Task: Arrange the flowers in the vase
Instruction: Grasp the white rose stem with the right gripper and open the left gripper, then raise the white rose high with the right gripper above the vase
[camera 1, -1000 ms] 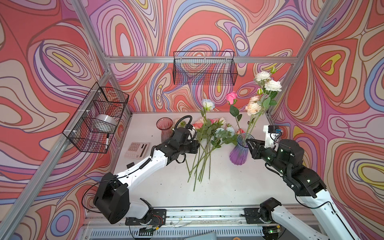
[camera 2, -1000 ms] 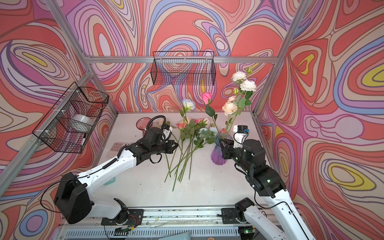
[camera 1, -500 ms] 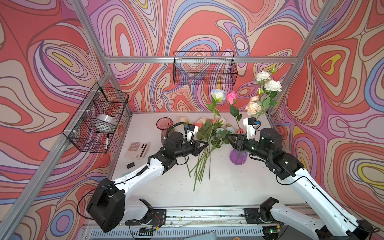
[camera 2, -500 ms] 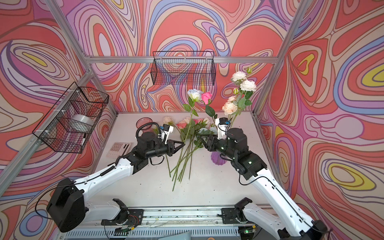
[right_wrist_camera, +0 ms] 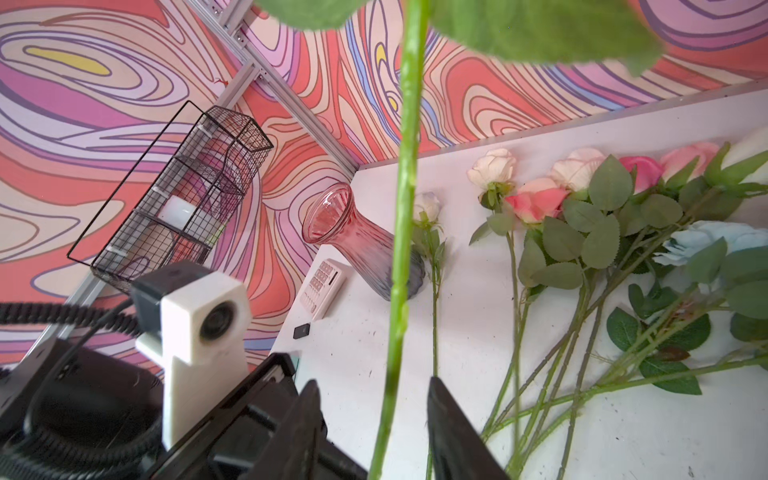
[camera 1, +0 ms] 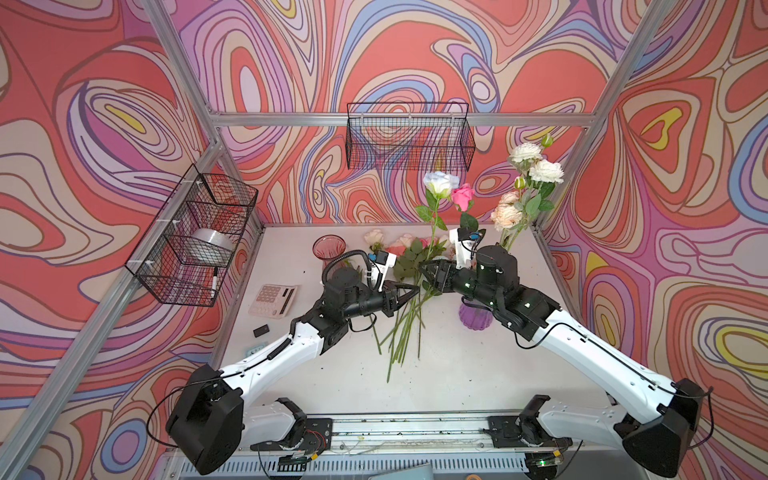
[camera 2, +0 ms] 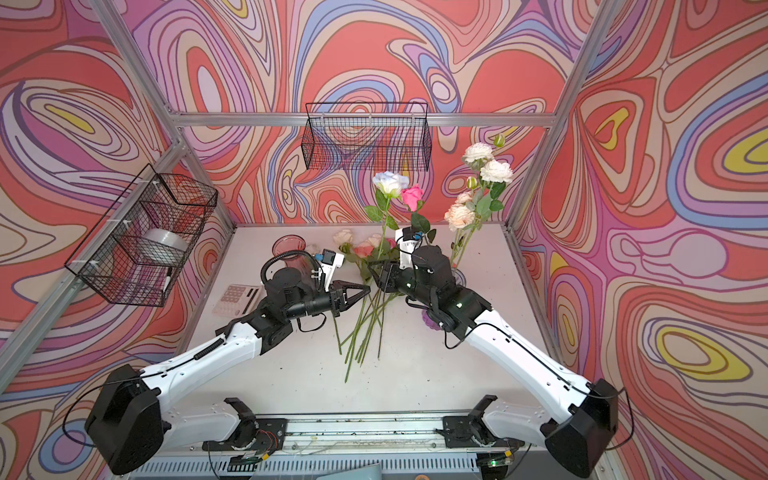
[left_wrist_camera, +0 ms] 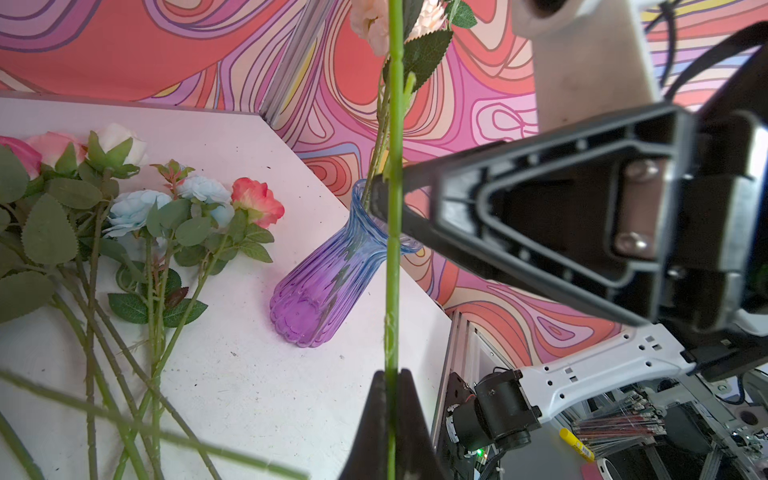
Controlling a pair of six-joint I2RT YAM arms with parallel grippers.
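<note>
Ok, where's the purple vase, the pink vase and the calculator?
purple vase (left_wrist_camera: 316, 286): left wrist view, on its ribbed belly.
pink vase (right_wrist_camera: 356, 240): right wrist view, on its glass neck.
calculator (camera 1: 268, 299): in a top view, on its keypad.

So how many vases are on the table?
2. The pink vase stands back left, near the calculator; the purple vase stands right, partly behind the right arm.

Both top views: from high at the front, angled down toward the back wall (camera 1: 291, 62), far off, taking in the whole worktop (camera 1: 457, 365). Left wrist: close behind the left claw (left_wrist_camera: 392, 378), facing the purple vase (left_wrist_camera: 328, 282). Right wrist: close behind the right claw (right_wrist_camera: 372, 382), facing the pink vase (right_wrist_camera: 353, 237). Shared between wrist views: the upright stem (left_wrist_camera: 392, 270), loose flowers (left_wrist_camera: 137, 216).
</note>
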